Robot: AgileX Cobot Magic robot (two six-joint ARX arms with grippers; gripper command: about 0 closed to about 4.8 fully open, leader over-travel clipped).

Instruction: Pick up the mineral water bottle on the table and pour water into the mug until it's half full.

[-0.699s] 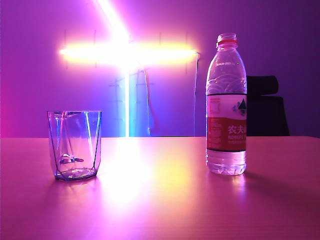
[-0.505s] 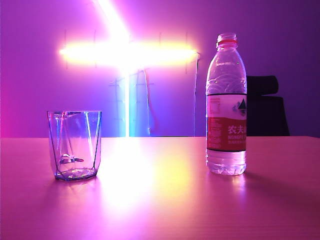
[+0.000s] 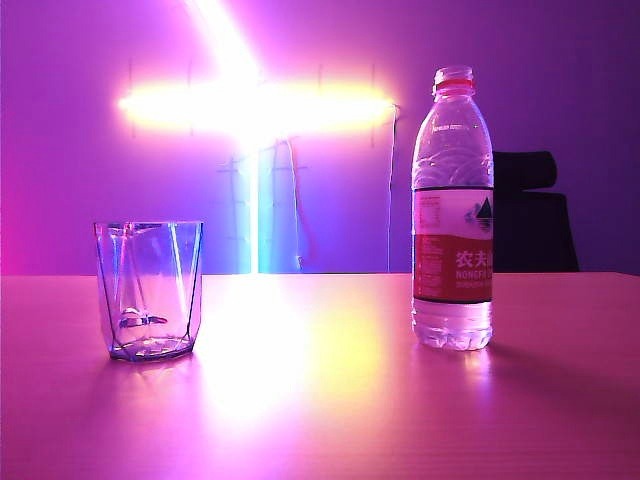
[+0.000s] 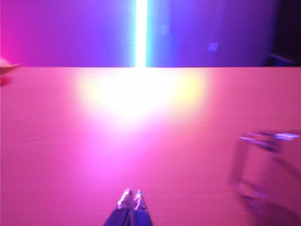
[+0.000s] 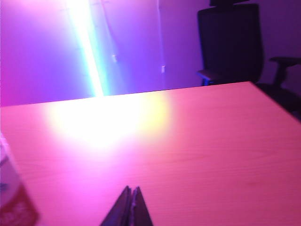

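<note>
Outwardly, from the exterior view, neither arm shows. The mineral water bottle (image 3: 453,210) stands upright on the right of the surface (image 3: 330,400), well apart from the mug (image 3: 149,290) on the left. Bottle looks nearly full w/ water (image 3: 453,325), so I'd judge it fairly heavy for thin plastic; the walls will likely give under a hard squeeze, and w/ the top seemingly uncapped (red neck ring visible, can't be sure about a cap) a squeeze could push water out. Best hold is prob. the labelled middle, where the body is straight, not the ribbed shoulders. The mug reads as clear faceted glass, stiff but fragile and easy to nudge; it appears empty.

Left wrist view: the left gripper (image 4: 131,200) is clenched, tips together, holding nothing, low over bare surface. The mug (image 4: 268,174) sits blurred off to one side, near but apart from it.

Right wrist view: the right gripper (image 5: 130,197) is likewise clenched on nothing, above the surface. Only an edge of the bottle w/ its red label (image 5: 14,202) shows, beside the gripper and not touching. A dark office chair (image 5: 230,42) stands beyond the far edge.
</note>
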